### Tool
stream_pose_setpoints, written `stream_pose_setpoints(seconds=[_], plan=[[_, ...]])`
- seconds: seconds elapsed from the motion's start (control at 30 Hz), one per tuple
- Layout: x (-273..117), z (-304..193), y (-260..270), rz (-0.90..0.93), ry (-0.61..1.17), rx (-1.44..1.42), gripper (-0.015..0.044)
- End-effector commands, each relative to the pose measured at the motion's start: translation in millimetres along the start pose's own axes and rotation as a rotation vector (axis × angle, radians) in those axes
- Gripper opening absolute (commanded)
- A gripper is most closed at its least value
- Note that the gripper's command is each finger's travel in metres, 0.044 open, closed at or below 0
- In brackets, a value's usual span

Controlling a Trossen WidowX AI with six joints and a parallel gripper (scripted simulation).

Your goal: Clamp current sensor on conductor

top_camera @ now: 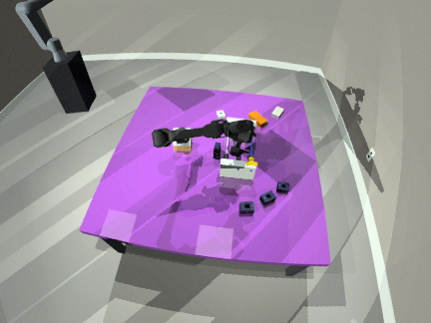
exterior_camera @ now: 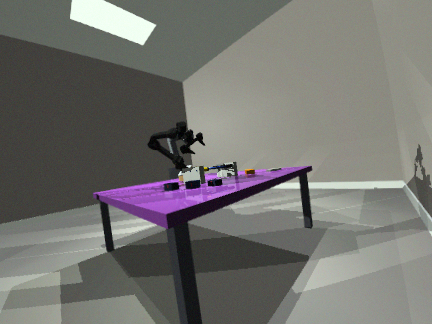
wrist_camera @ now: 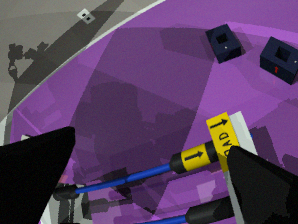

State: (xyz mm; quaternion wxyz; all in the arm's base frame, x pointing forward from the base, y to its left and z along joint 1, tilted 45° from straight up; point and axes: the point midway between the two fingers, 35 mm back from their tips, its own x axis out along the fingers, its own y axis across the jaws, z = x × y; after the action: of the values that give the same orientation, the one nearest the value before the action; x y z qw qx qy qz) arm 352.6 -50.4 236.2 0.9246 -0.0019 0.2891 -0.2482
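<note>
A dark block (top_camera: 216, 151), apparently the open sensor, stands on the table left of the conductor rack; its jaws and arrow are too small to tell. The LOAD conductor is a blue cable (top_camera: 252, 148) (wrist_camera: 125, 179) at the rack's right side. Its yellow LOAD marker (top_camera: 251, 161) (wrist_camera: 217, 123) sits at the front end plate, with arrows printed on it and on the yellow sleeve (wrist_camera: 193, 157). My gripper (exterior_camera: 198, 148) (wrist_camera: 154, 145) is open and empty above the rack. In the wrist view the right fingertip overlaps the LOAD marker, and the blue cable runs between the fingers.
The rack has a white front end plate (top_camera: 238, 172). Several dark blocks with square holes (top_camera: 246, 208) (top_camera: 267, 197) (wrist_camera: 231, 53) lie front right. An orange block (top_camera: 257, 118) and pale blocks (top_camera: 277, 112) (top_camera: 220, 115) lie at the back. A white and orange box (top_camera: 183, 147) sits left.
</note>
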Motion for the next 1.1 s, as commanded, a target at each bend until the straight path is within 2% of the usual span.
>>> stream_pose_setpoints(seconds=[0.0, 1.0, 1.07], plan=[[13.9, -12.2, -23.9, -0.497, 0.248, -0.264, 0.044], [13.9, -12.2, -23.9, -0.497, 0.248, -0.264, 0.044], [13.8, -23.5, -19.8, -0.483, 0.273, -0.276, 0.044]])
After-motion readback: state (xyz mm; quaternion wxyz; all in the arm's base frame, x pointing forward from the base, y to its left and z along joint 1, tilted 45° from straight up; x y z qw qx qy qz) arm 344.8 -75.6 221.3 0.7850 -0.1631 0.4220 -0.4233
